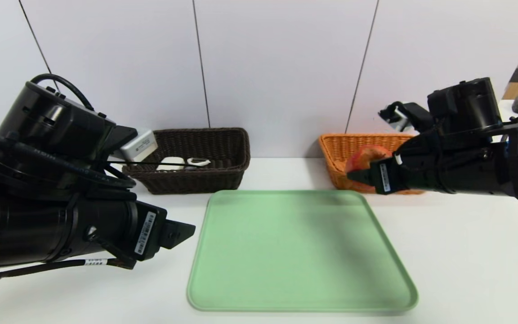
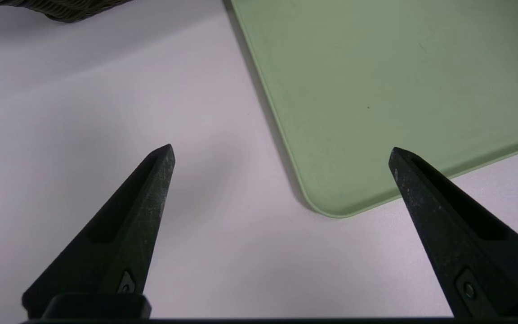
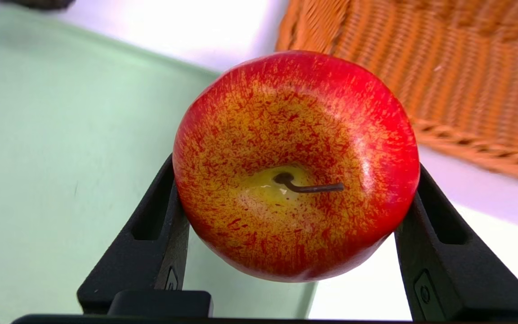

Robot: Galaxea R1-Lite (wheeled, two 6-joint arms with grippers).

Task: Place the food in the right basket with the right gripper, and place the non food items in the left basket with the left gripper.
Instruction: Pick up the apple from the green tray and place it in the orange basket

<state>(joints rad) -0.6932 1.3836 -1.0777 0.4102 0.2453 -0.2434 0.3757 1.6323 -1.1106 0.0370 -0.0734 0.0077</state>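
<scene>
Standing wide open with nothing between its fingers, the left gripper (image 2: pixel 281 146) was above the worktop (image 1: pixel 142 297), at the near left, just outside the left edge of the green tray (image 1: pixel 304 252). The tray lay flat in the middle of the worktop, and its surface was bare. Farther away, on the right side, the right gripper (image 3: pixel 296 168) held a red and yellow apple (image 3: pixel 295 135), with one finger pressed on each side of it. The stem of the apple was facing the wrist camera. In the head view, the apple appeared in front of the orange basket (image 1: pixel 331 153), which was at the far right. At the far left was the dark brown basket (image 1: pixel 196 180), and in it lay two white items (image 1: pixel 171 163). Behind both baskets there was a white wall (image 1: pixel 277 67).
</scene>
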